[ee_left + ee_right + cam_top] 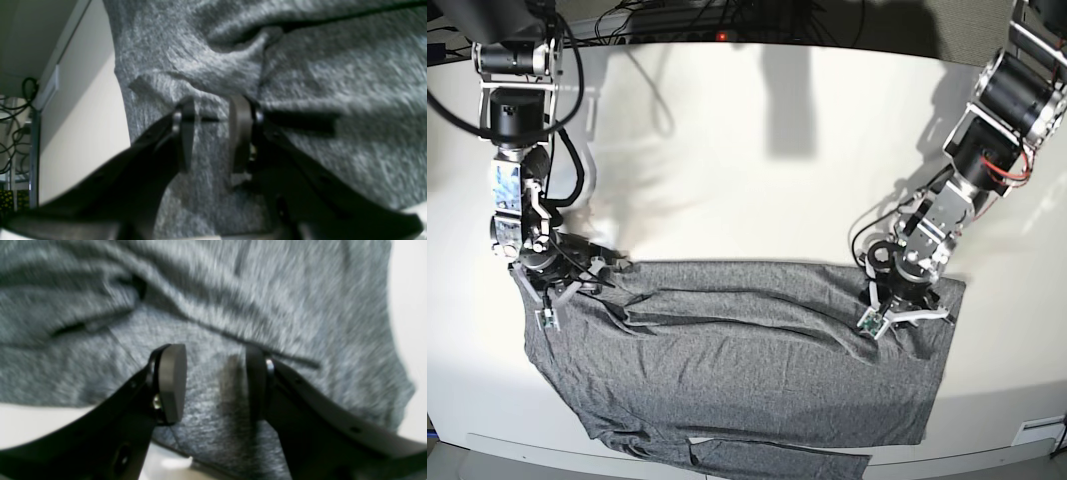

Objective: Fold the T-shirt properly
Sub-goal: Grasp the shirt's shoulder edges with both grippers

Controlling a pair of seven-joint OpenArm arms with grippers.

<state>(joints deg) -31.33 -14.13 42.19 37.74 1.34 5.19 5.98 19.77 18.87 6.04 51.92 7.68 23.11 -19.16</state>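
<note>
large heather-grey mottled knit t-shirt [747, 370] spread on the white table [757, 160], filling the 6 o'clock half of the base view; soft, limp, light cloth, judged prone to sag and wrinkle, best pinched at its upper folded edge; left gripper [213, 133] at 3 o'clock and right gripper [215, 383] at 9 o'clock, jaws parted over cloth, nothing grasped

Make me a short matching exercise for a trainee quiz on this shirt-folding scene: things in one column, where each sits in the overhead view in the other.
Things:
1. left claw
2. right claw
3. T-shirt
4. table

Places:
a. spread across the near part of the table
b. at the shirt's upper corner, view's left
c. white surface under everything
d. at the shirt's upper edge, view's right

Pairs: 1-d, 2-b, 3-a, 4-c
</note>
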